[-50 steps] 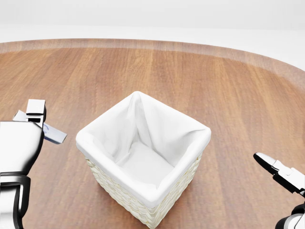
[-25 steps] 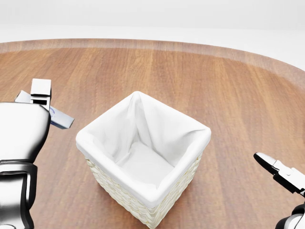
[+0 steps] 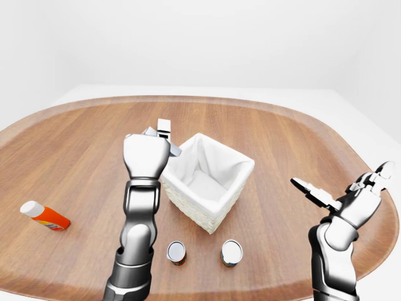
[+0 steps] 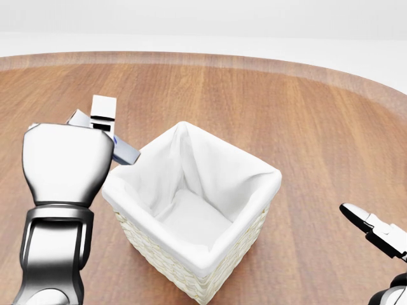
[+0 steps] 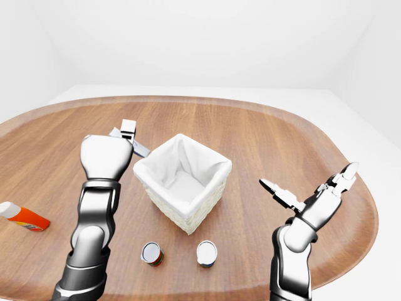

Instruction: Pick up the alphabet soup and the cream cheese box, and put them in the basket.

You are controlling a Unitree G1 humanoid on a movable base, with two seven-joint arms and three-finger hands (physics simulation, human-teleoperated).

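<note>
A broad oval wooden table [image 3: 75,144] with a raised, rounded rim fills most of each view, its warm brown grain running across the surface; it stands on a plain white floor in a bare white room [image 3: 207,44] with featureless walls. Near the table's middle sits the basket [image 4: 191,267], woven and pale, lined with white cloth that folds over its 4 edges, and its inside shows only the lining. The left hand [image 4: 95,136] is raised just beside the basket's left corner in the head view, its fingers closed round a flat grey-and-white box, the cream cheese box [image 4: 121,152], whose end juts out toward the basket rim. The right hand [image 5: 313,194] hovers over the table's right side, well apart from the basket, its fingers spread wide and holding nothing. Below the basket in the eye views stand 2 cans, apart from each other: a can with a red label [image 5: 151,254] on the left, which may be the alphabet soup though the label is too small to read, and a can with a pale side [image 5: 206,253] on the right. Far to the left lies an orange bottle with a white cap [image 3: 44,216], on its side.
</note>
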